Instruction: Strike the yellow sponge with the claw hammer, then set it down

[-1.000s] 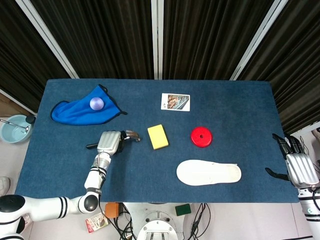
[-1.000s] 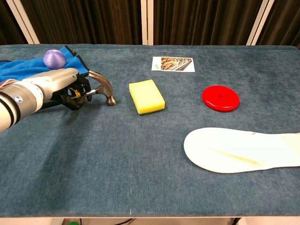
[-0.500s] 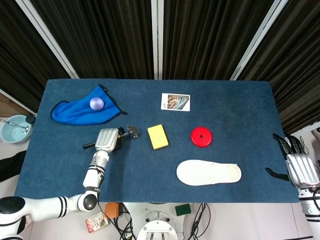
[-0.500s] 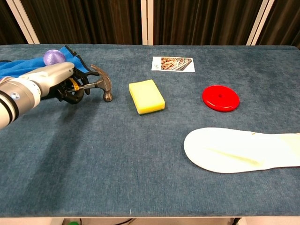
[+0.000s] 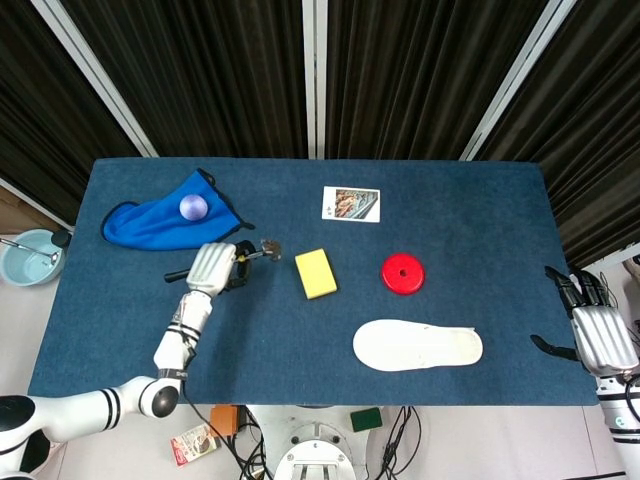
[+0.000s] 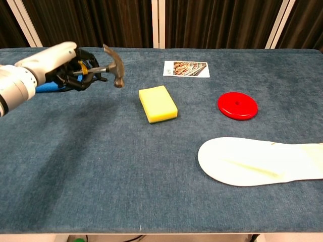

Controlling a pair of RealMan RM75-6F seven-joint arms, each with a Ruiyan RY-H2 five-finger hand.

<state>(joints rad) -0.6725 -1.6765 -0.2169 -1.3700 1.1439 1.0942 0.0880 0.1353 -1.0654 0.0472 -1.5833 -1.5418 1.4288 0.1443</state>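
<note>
My left hand (image 5: 212, 267) (image 6: 58, 63) grips the claw hammer (image 6: 112, 64) (image 5: 262, 250) by its handle, raised above the table with its steel head pointing right. The yellow sponge (image 5: 316, 273) (image 6: 158, 103) lies flat on the blue cloth, a short way right of and below the hammer head, untouched. At the table's right edge my right hand (image 5: 594, 328) rests with fingers spread and holds nothing; the chest view does not show it.
A blue cloth (image 5: 160, 223) with a purple ball (image 5: 193, 206) lies behind the left hand. A picture card (image 5: 351, 204), a red disc (image 5: 402, 273) and a white insole (image 5: 417, 345) lie to the right. The table (image 5: 500, 210) is covered in blue cloth.
The left hand has lifted the hammer off the table, rising almost straight up. The right hand has not moved.
</note>
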